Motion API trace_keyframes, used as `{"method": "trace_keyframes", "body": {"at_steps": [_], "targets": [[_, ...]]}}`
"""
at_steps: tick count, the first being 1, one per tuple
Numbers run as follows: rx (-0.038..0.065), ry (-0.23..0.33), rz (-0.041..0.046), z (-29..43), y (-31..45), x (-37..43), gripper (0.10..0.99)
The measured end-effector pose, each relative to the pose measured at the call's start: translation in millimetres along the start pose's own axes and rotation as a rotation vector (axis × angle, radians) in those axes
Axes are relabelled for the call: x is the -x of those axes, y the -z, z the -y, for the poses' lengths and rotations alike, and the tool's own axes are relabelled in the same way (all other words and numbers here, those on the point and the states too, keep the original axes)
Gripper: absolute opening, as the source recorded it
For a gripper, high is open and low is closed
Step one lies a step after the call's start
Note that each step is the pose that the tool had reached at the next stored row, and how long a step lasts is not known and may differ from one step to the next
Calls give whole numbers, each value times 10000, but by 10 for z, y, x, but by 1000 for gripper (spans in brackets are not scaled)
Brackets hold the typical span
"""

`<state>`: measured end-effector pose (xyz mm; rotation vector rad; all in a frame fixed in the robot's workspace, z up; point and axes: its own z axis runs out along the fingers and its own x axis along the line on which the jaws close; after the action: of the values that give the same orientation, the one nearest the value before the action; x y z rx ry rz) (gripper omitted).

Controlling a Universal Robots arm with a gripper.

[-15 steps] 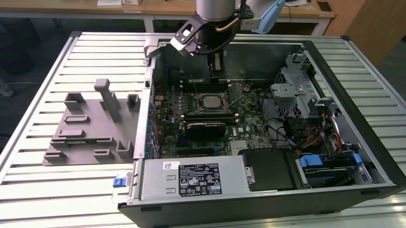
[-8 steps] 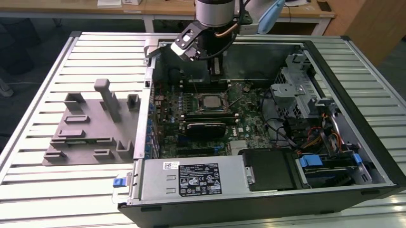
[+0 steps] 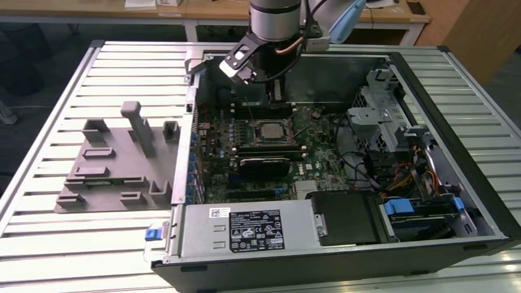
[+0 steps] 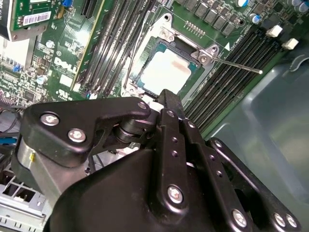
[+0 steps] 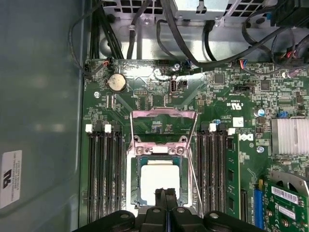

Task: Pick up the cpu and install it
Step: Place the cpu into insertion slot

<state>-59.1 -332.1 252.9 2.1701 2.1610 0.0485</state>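
While my end effector (image 3: 274, 96) hangs inside the open computer case (image 3: 326, 270) with its fingers pressed together on nothing, the cpu (image 5: 160, 177) lies flat in the motherboard socket just beneath the fingertips, with the socket's hinged frame (image 5: 164, 114) folded back. The case sits on a pale slatted metal surface (image 3: 49, 116) beside a grey plastic plate (image 3: 114, 174). Wooden desks (image 3: 219, 9) stand behind it over a dark floor.

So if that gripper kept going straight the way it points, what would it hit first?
Most likely the cpu, lying in the open socket directly beneath the gripper. Nothing shows between them, though how far apart they are is unclear.
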Motion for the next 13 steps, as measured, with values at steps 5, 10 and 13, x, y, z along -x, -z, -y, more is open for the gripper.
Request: {"method": "trace_keyframes", "body": {"at_steps": [5,10,13], "targets": [[-1,0,1,7,-34,-1,106],[-2,-40,5,12,-88,-3,106],[-4,-80,8,18,-131,-4,106]]}}
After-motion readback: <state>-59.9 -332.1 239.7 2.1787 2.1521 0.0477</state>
